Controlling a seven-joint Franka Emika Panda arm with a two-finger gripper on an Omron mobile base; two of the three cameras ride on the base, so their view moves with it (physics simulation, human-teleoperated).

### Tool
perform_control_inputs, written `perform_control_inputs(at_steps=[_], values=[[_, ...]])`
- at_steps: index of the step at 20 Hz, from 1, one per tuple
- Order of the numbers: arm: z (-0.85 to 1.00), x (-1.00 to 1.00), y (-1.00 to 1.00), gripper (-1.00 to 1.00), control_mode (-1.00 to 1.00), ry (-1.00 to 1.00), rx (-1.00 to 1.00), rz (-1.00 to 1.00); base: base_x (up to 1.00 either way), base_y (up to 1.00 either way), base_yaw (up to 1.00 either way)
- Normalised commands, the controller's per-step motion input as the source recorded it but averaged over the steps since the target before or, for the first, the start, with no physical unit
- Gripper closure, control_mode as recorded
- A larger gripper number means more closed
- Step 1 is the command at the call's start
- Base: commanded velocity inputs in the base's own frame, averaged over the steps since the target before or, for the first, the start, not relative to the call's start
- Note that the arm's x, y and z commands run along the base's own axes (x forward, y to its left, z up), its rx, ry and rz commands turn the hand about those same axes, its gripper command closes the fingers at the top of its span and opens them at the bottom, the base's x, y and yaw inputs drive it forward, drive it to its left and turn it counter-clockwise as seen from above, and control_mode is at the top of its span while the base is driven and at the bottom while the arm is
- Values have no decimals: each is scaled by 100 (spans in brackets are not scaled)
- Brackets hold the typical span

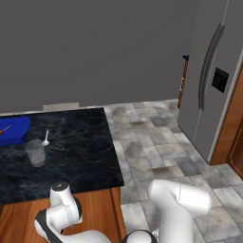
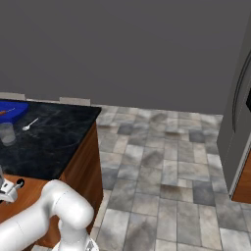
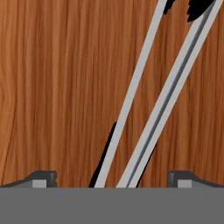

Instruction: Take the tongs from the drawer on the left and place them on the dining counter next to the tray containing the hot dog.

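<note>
Tongs (image 3: 164,103), long, thin, silver and black, lie on reddish-brown wood. Two small dark fingers (image 3: 43,178) stand spread wide, one on each side of them, not touching.

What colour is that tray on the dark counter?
Bright blue. The tray shows best in the left base view, at the far left of the black, white-veined dining counter.

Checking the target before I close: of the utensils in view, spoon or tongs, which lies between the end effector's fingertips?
The tongs: two silver arms on the wooden drawer floor, between the open end effector. The white spoon lies on the dining counter.
</note>
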Motion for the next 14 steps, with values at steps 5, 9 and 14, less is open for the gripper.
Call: perform_control_inputs(at_steps=[5, 9, 14], values=[[-1, 0, 0, -100, -100, 1, 0, 0, 0, 0, 0], [0, 0, 0, -100, -100, 0, 0, 0, 0, 0, 0], [0, 0, 0, 100, -100, 0, 0, 0, 0, 0, 0]])
